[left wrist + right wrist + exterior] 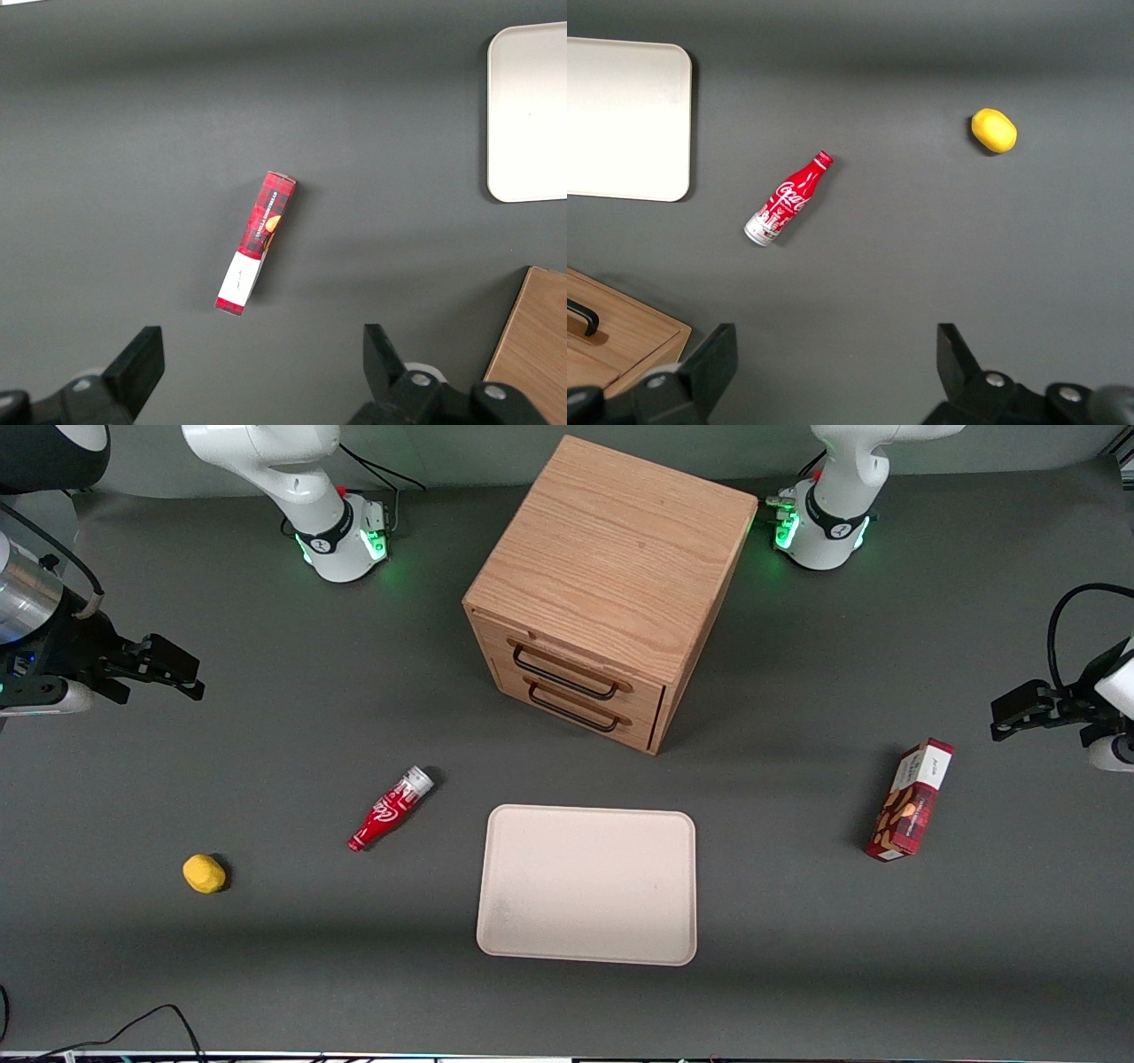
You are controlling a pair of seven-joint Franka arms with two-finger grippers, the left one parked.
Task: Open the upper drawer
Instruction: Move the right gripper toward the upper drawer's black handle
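The light oak cabinet stands at the middle of the table, farther from the front camera than the tray. Its upper drawer is shut, with a thin black bar handle across its front. The lower drawer beneath it is shut too. My right gripper hovers above the table toward the working arm's end, well apart from the cabinet. It is open and empty, as the right wrist view shows. A cabinet corner with a bit of black handle shows there; I cannot tell which drawer's.
A red cola bottle lies between the gripper and a beige tray. A yellow lemon lies nearer the front camera. A red snack box lies toward the parked arm's end.
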